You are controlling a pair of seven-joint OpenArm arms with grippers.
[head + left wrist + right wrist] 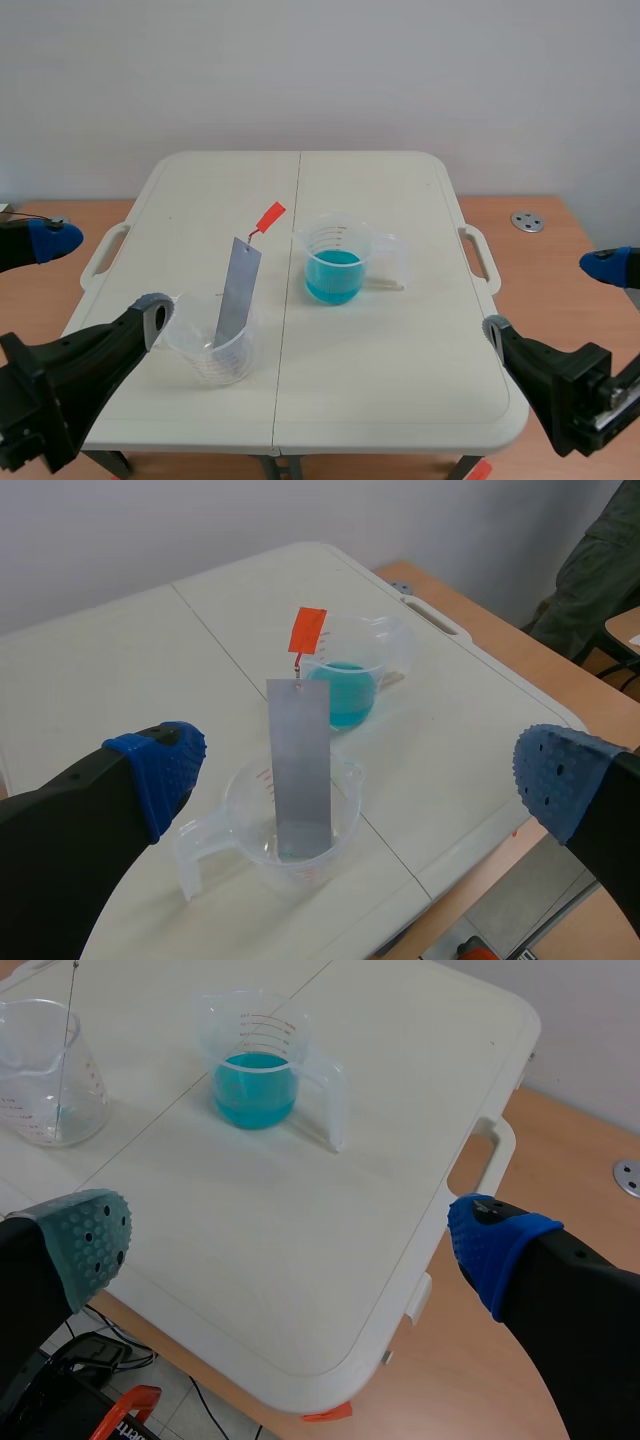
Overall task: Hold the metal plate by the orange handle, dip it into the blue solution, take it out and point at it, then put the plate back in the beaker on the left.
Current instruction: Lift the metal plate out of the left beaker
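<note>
Both left fingers (pixel 158 770) and right fingers (pixel 495 1248) released — metal plate (pixel 300 770) in beaker (pixel 245 810) ahead of left pair.

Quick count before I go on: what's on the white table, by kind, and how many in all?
Beakers: 2 (left beaker, beaker with blue solution)
Metal plate with orange handle: 1
Total: 3

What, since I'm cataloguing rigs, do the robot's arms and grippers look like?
Both arms are black. The left gripper has two thick black fingers tipped with dotted blue pads. The right gripper matches, though one pad is grey-green, the other blue.
</note>
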